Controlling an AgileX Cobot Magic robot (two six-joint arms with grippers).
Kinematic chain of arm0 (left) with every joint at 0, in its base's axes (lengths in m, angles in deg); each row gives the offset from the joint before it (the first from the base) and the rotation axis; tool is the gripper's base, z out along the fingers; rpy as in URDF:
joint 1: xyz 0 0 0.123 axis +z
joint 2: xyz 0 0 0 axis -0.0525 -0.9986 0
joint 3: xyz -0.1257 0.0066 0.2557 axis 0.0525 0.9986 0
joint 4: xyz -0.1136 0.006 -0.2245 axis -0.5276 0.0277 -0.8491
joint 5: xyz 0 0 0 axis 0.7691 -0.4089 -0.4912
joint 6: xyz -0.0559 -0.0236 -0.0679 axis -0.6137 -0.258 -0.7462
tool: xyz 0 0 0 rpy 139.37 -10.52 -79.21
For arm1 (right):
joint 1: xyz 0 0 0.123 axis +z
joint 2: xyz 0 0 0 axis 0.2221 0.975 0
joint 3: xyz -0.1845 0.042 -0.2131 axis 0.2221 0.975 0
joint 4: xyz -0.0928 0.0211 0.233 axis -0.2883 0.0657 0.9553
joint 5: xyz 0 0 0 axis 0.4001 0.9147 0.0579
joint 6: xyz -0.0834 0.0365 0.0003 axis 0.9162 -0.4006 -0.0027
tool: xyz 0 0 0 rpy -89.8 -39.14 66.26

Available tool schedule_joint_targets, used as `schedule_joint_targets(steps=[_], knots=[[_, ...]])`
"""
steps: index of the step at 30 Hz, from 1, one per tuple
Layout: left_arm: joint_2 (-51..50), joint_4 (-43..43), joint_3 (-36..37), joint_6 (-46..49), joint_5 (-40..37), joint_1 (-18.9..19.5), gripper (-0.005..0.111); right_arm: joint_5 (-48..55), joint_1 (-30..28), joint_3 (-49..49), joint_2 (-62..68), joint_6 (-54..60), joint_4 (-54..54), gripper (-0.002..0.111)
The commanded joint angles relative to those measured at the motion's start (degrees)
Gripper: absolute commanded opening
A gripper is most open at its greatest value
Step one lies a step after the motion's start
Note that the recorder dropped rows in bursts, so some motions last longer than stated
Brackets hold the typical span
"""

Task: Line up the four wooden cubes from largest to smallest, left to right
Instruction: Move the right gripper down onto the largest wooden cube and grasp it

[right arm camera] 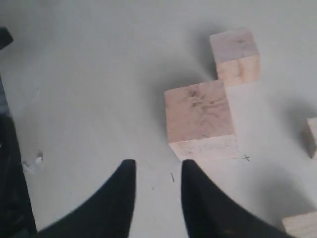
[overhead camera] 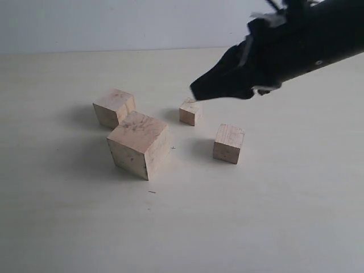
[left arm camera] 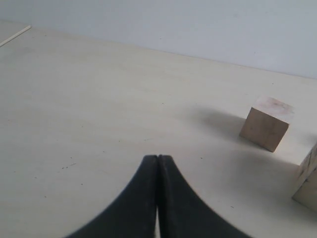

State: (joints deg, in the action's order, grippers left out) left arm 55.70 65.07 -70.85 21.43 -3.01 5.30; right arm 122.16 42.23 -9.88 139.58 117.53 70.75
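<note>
Four wooden cubes rest on the pale table. The largest cube (overhead camera: pixel 138 143) (right arm camera: pixel 198 116) is front left, and the second-largest cube (overhead camera: pixel 114 106) (right arm camera: pixel 234 55) (left arm camera: pixel 266 122) touches its rear corner. The smallest cube (overhead camera: pixel 190 111) (right arm camera: pixel 312 136) lies mid-table, with the third cube (overhead camera: pixel 228 143) (right arm camera: pixel 302 225) to its front right. My right gripper (overhead camera: pixel 196 91) (right arm camera: pixel 158 166) hovers open and empty above the smallest cube, pointing toward the largest. My left gripper (left arm camera: pixel 158 157) is shut on nothing, well above bare table, out of the exterior view. The largest cube's edge (left arm camera: pixel 308 181) shows at the left wrist view's border.
A pale wall (overhead camera: pixel 114 23) rises behind the table. A dark structure (right arm camera: pixel 10 173) and a small white scrap (right arm camera: pixel 32 163) appear at one side of the right wrist view. A thin pale line (left arm camera: pixel 15 35) crosses the far table corner.
</note>
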Motion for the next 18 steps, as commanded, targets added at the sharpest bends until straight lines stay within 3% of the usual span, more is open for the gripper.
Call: schedule_joint_targets(steps=[1, 4, 8, 18], knots=[[0.3, -0.4, 0.0, 0.2, 0.2, -0.2, 0.000, -5.9, 5.8, -2.0, 5.3, 2.1, -4.3, 0.067], [0.3, -0.4, 0.0, 0.2, 0.2, -0.2, 0.000, -8.3, 7.6, -3.5, 8.4, 2.1, -5.4, 0.088], [0.3, -0.4, 0.0, 0.2, 0.2, -0.2, 0.000, -11.5, 8.9, -6.2, 12.1, 2.1, -5.5, 0.105], [0.3, -0.4, 0.0, 0.2, 0.2, -0.2, 0.000, -12.4, 13.4, -16.4, 22.5, 0.3, -9.6, 0.105]])
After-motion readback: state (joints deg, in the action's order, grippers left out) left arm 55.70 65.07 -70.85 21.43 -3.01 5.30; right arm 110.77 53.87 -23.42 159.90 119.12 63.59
